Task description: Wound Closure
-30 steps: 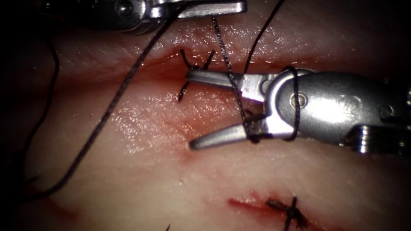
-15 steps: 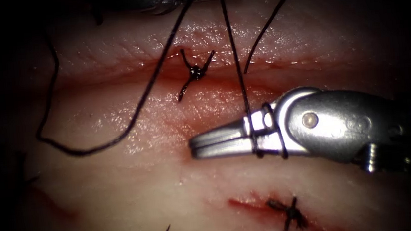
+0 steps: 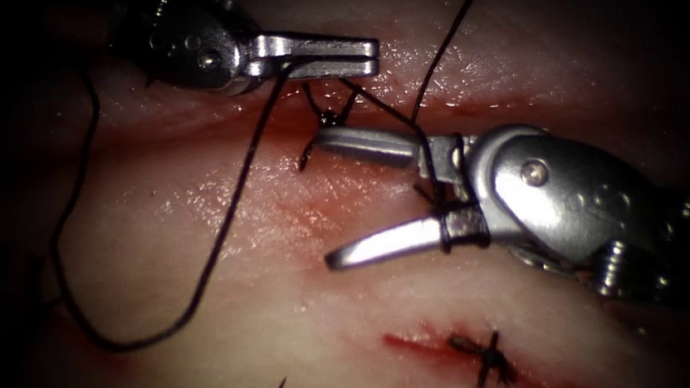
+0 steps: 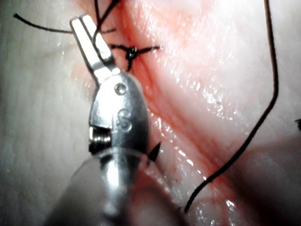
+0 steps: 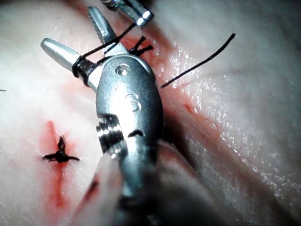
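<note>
My left tool (image 3: 349,54) has its fingers clamped on the thread (image 3: 223,230) just above the knot (image 3: 327,120) in the upper cut (image 3: 190,132); slack trails toward the tissue's (image 3: 288,307) left edge. No needle visible. My right tool (image 3: 378,191) has its fingers apart, holding nothing, thread wound around their base. My worry: those wraps could slide off the spread fingers, or snag and tug the knot.

Dark thread (image 3: 222,221) looped over tissue (image 3: 272,309)
</note>
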`<state>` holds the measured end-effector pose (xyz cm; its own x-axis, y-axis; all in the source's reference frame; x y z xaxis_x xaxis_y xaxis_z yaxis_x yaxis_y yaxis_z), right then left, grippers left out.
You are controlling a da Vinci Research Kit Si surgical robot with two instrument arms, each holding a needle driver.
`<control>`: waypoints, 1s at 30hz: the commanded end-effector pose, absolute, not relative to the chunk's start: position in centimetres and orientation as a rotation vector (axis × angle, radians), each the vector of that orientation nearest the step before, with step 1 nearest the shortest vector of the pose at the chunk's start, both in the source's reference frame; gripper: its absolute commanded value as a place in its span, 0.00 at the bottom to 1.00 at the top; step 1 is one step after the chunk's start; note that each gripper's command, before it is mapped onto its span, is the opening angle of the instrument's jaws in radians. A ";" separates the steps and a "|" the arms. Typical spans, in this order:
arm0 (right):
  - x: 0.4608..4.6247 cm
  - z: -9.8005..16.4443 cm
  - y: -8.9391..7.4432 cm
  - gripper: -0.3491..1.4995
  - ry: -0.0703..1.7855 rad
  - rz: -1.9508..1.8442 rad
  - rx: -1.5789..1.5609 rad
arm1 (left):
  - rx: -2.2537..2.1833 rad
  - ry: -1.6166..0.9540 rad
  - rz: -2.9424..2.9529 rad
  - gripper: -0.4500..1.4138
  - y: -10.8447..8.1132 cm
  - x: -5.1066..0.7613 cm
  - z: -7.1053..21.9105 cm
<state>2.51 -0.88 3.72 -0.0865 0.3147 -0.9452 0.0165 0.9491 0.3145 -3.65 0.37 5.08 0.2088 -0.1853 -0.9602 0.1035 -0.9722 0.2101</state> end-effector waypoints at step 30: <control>2.26 4.1 -0.5 0.66 1.546 0.705 0.246 | 1.909 -0.216 -2.072 0.00 -0.6 -4.09 5.1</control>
<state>2.19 -0.58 4.03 -0.1150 0.5610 -0.8198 -0.2705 0.7764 0.5693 -4.05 -0.64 5.06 -0.0677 -0.3285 -0.9421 0.1286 -0.9392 0.3183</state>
